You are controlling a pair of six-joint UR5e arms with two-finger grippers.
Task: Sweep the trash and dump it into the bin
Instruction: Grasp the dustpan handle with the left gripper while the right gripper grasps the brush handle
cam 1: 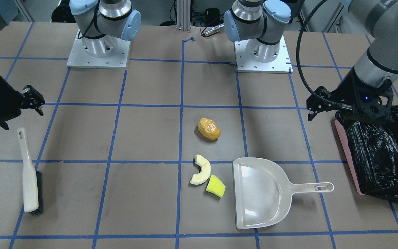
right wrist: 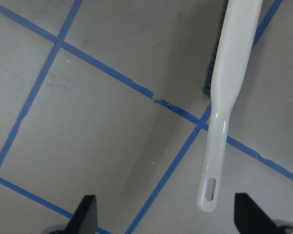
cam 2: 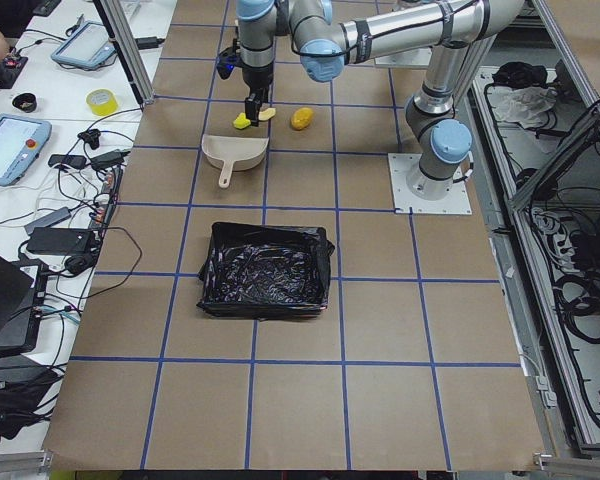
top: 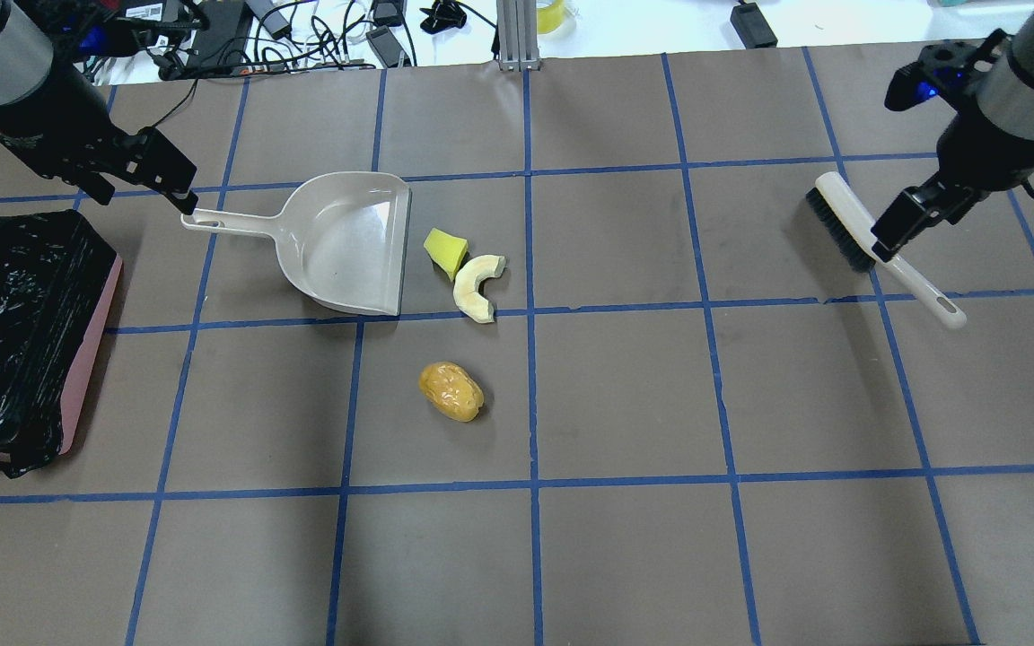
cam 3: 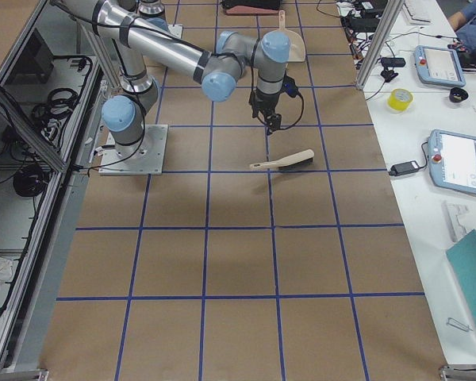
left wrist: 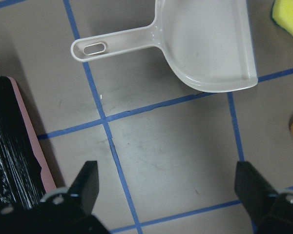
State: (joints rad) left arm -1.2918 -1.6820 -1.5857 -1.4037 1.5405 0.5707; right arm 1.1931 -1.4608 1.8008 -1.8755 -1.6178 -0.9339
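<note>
— Where is the trash?

— All three pieces lie on the bench (top: 625,404), and none has been collected. Read the overhead view as a clock with twelve away from the robot. The yellow-green wedge (top: 445,252) sits just beside the lip of the dustpan (top: 346,242), at the pan's three o'clock. The cream crescent (top: 476,285) is at the wedge's four o'clock and may be touching it; the gap is too fine to judge. The orange-brown lump (top: 451,391) lies apart, at the crescent's six o'clock.

— So nothing is done?

— I'd judge the job unstarted. The pan is empty, the brush (top: 840,202) lies well off at three o'clock, and the bin (top: 86,354) sits at the pan's nine o'clock. Gripping both tools, sweeping and tipping all remain.

— What are the surfaces like?

— The lump is glossy, rounded and dimpled, so it will likely roll. The crescent is matte and curved, and the wedge is flat-faced. The pan is smooth beige plastic with a slotted handle. The brush has a cream handle and dark bristles. The bin is pink, lined with a crinkled, shiny black bag (top: 5,314).

— And the hands?

— The left hand (left wrist: 166,175) is spread wide and empty, near the pan's handle. The right hand (right wrist: 164,209) is likewise spread and empty, over the brush handle.
</note>
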